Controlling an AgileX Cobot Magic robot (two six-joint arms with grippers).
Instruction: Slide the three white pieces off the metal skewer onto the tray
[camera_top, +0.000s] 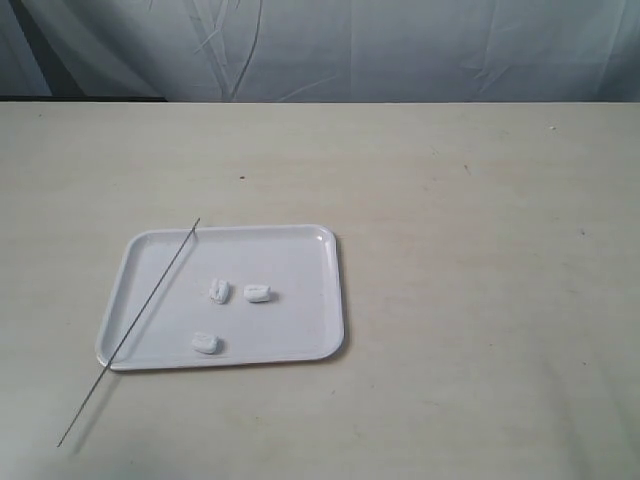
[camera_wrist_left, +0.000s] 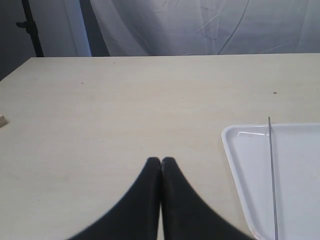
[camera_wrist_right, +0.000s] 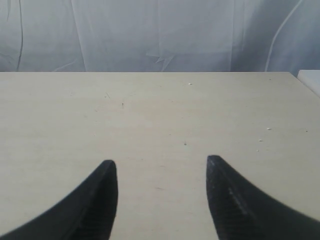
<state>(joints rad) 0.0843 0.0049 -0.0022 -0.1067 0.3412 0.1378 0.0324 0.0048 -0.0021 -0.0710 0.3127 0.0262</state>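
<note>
Tray (camera_top: 300, 245) holds three white pieces (camera_top: 258, 293); metal skewer (camera_top: 150, 305) crosses its rim, cropped in wrist view; left end effector (camera_wrist_left: 161, 161) clenched, right end effector (camera_wrist_right: 161, 161) released.

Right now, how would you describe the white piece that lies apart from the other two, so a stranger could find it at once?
Find the white tray on the beige table. To the right of the thin metal skewer crossing it lie three white pieces. Two sit side by side near the middle; the lone piece lies by the rim nearest the camera.
</note>
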